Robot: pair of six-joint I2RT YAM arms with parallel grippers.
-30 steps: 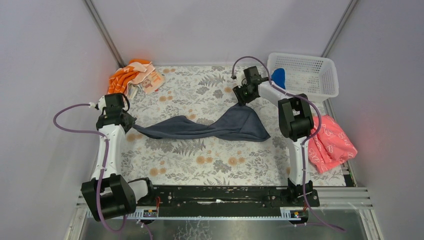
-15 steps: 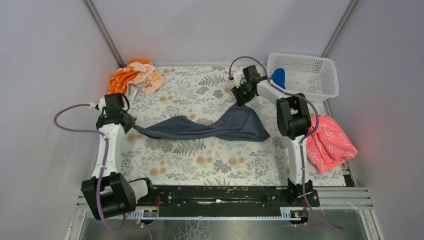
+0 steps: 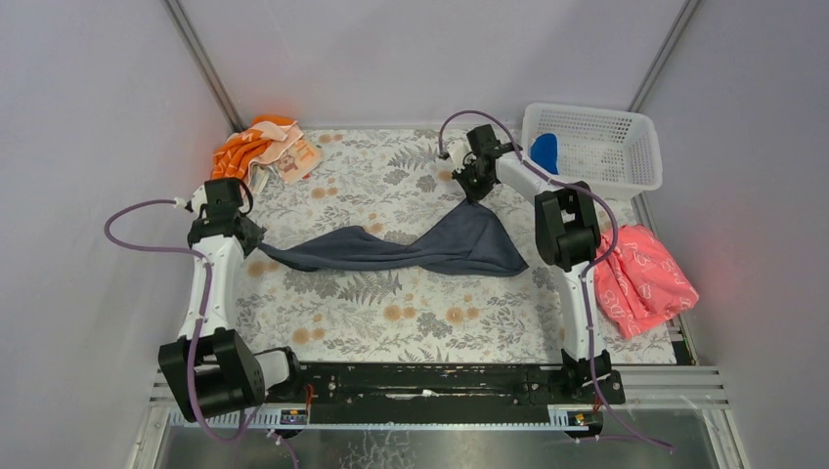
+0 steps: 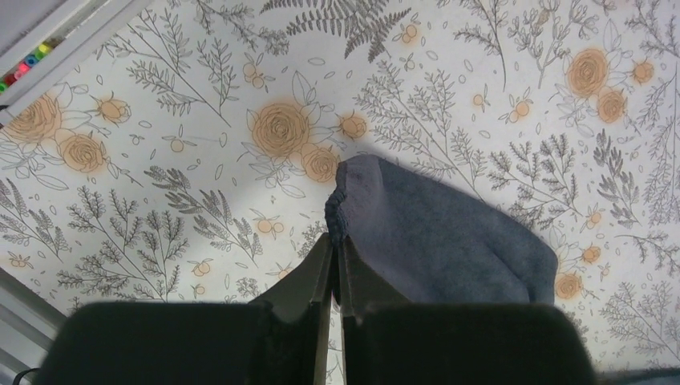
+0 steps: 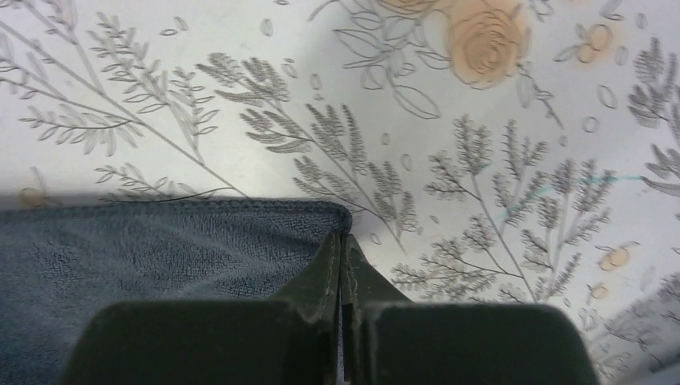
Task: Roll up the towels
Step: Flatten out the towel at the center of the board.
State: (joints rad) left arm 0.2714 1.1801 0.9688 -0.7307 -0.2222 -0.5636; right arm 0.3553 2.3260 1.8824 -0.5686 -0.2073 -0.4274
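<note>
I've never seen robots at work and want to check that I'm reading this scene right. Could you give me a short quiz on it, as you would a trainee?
1. True or false: the left fingers and the right fingers are each shut on the grey towel.
2. Where is the blue towel? A) in the white basket; B) hanging from the right fingers; C) under the grey towel.
3. Fill in: the grey towel lies slack between the two arms, not yet ____.

Key: 1 true; 2 A; 3 rolled.
</note>
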